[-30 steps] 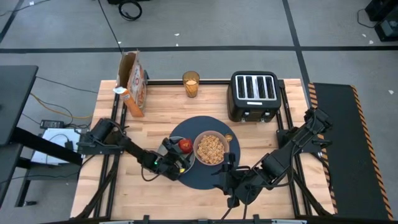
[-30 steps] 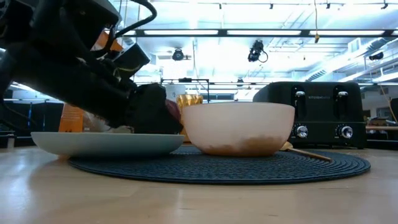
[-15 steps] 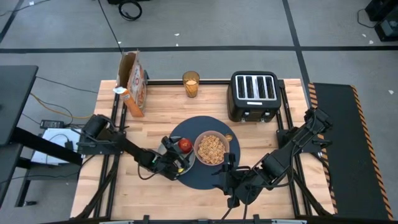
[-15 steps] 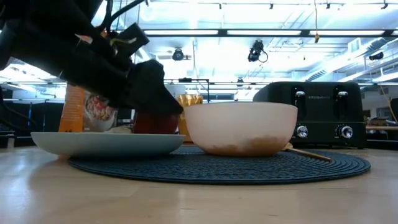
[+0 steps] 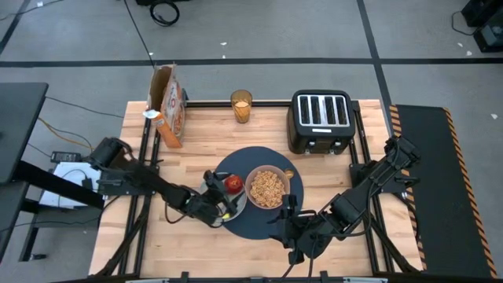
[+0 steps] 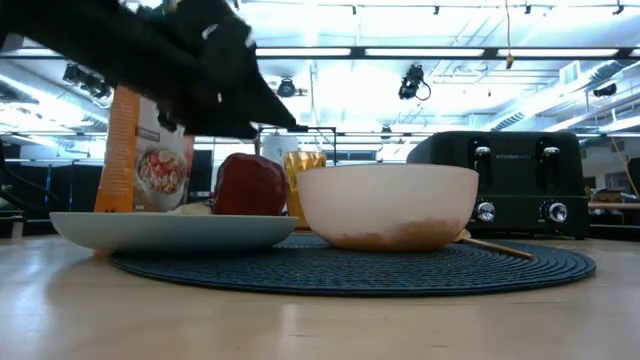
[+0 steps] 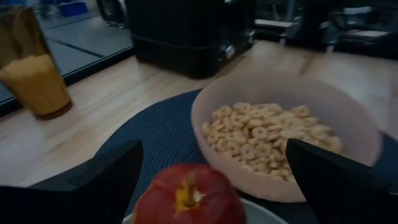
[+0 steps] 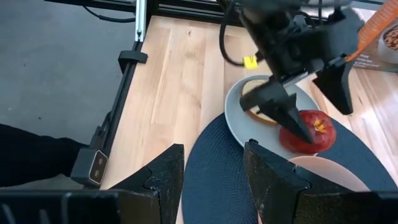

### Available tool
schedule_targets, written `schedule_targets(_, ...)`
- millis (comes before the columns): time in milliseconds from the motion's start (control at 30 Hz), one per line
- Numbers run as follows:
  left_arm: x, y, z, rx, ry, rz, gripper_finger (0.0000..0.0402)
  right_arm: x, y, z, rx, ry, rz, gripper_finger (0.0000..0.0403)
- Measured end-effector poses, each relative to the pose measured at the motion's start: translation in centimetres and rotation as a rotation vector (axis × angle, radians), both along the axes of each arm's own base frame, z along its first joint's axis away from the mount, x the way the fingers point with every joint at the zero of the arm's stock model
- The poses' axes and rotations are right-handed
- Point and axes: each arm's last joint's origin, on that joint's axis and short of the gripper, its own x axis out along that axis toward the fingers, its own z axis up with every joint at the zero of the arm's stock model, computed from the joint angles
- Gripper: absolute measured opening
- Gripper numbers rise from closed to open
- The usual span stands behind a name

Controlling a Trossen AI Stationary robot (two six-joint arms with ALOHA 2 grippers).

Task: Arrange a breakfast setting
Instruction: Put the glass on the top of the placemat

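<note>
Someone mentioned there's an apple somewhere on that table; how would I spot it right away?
Find the large round dark-blue mat in the middle of the wooden table. On its left edge sits a pale blue-green plate, beside the bowl of cereal. The red apple stands upright on that plate next to a slice of toast, with the left end effector open just above it; it is the only red, round thing there.

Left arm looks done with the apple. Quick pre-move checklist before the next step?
1. Red apple upright on the pale blue-green plate: ok.
2. Left tool open, fingers spread either side above the apple, not gripping: ok.
3. Toast on the plate beside the apple: ok.
4. Bowl with cereal on the dark-blue mat: ok.
5. Juice glass still off the mat, at the far edge: not ok.
6. Right tool open, waiting at the mat's near edge: ok.
</note>
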Motion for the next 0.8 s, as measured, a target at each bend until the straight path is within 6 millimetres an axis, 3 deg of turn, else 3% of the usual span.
schedule_targets(167, -0.2, 0.6, 2.5, -0.016, -0.031, -0.041, 0.0400, 0.0, 0.0, 0.0, -0.010, 0.000, 0.007, 0.0174)
schedule_targets(267, 0.0, 2.5, 4.6, -0.057, -0.055, -0.088, 0.0400, -0.2, -0.1, -0.2, -0.048, 0.031, 0.032, 0.0174)
schedule_targets(533, 0.1, 11.1, 9.0, -0.107, -0.030, -0.156, 0.0400, -2.4, -1.8, -1.0, -0.098, 0.153, -0.081, 0.0174)
schedule_targets(633, 0.5, 14.5, 10.6, -0.119, 0.036, -0.159, 0.0400, -4.0, -3.1, -2.3, -0.091, 0.182, -0.115, 0.0174)
schedule_targets(800, 0.8, 18.6, 13.6, -0.016, 0.155, -0.144, 0.0400, -6.6, -7.1, -5.8, -0.088, 0.303, -0.172, 0.0174)
